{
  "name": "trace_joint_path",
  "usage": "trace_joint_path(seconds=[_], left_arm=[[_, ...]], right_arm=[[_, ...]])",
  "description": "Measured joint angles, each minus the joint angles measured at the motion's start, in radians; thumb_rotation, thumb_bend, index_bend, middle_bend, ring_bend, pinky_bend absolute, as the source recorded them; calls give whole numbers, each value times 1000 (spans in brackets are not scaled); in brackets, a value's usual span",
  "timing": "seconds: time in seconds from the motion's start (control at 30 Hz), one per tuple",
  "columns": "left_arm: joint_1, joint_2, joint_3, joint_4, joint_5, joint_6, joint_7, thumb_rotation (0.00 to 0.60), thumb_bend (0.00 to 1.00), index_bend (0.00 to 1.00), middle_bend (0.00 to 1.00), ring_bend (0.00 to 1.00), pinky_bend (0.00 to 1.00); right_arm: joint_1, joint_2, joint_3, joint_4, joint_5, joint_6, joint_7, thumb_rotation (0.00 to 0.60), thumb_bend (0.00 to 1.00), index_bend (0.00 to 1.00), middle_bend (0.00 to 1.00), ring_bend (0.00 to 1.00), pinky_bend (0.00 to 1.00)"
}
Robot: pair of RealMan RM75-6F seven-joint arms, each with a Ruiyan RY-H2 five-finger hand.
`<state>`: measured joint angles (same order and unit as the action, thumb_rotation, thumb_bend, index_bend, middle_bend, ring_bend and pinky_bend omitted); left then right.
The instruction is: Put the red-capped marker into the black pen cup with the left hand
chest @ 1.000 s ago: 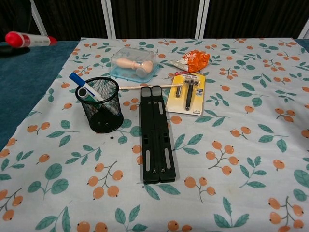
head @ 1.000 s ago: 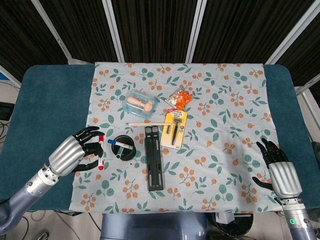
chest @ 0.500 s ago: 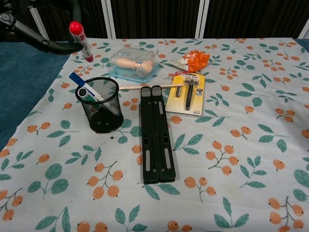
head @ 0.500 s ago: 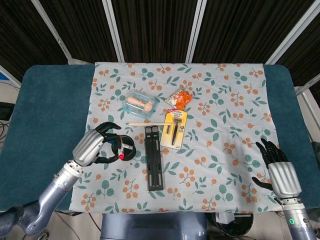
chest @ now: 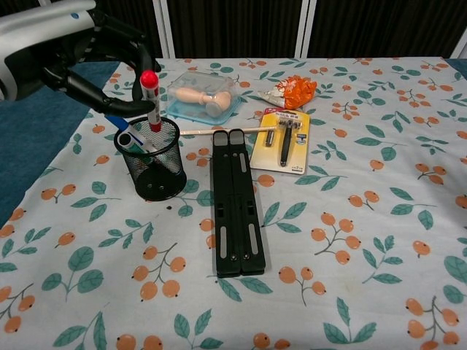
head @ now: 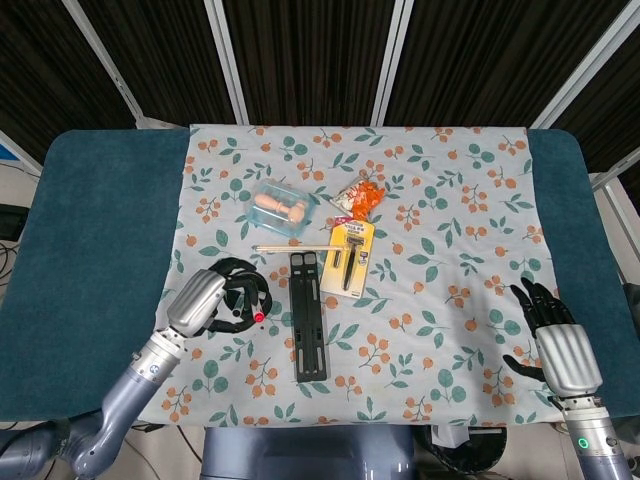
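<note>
1. The silver-and-black left hand (chest: pixel 69 51) has swung in from nine o'clock and pinches the red-capped white marker (chest: pixel 152 98) nearly upright, cap up, its lower end now just over the mouth of the black mesh pen cup (chest: pixel 151 158).
2. Release probably remains.
3. The right hand (head: pixel 548 330) rests spread at four o'clock.
4. The marker's tip is just above the cup.

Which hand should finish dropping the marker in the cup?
Left hand: it holds the marker upright, tip just above the cup. Right hand sits far off, empty.
</note>
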<state>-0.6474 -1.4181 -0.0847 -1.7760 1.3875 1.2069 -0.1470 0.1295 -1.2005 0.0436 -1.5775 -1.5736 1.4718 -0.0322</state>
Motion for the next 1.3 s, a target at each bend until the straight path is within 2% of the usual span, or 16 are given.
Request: trace_joint_path(seconds=[0.2, 0.5, 0.67, 0.8, 1.0, 1.07, 1.3], left_arm=[[9, -33, -10, 30, -41, -29, 0, 600, 337, 604, 588, 230, 211], [17, -34, -12, 41, -80, -83, 4, 600, 248, 305, 290, 116, 160], [25, -16, -17, 29, -84, -89, 6, 600, 220, 180, 154, 57, 118], [34, 3, -19, 15, -76, -85, 5, 600, 220, 132, 79, 26, 84], [66, 41, -6, 12, 14, -11, 30, 600, 149, 51, 3, 0, 23], [86, 60, 8, 25, 61, 35, 68, 600, 114, 4, 0, 0, 3], [213, 137, 76, 88, 166, 227, 278, 600, 52, 0, 0, 0, 0]], right_arm=[[0, 0, 0, 0, 1, -1, 2, 600, 164, 0, 0, 0, 182], [0, 1, 0, -2, 1, -1, 2, 600, 163, 0, 0, 0, 182], [0, 1, -1, -3, 1, -2, 1, 600, 163, 0, 0, 0, 182], [1, 2, 0, -3, 2, -2, 2, 600, 163, 0, 0, 0, 182], [1, 3, 1, -2, 3, -3, 1, 600, 163, 0, 0, 0, 182], [1, 3, 0, -1, 2, -3, 0, 600, 163, 0, 0, 0, 182], [0, -1, -3, -1, -2, -1, -12, 600, 163, 0, 0, 0, 182]])
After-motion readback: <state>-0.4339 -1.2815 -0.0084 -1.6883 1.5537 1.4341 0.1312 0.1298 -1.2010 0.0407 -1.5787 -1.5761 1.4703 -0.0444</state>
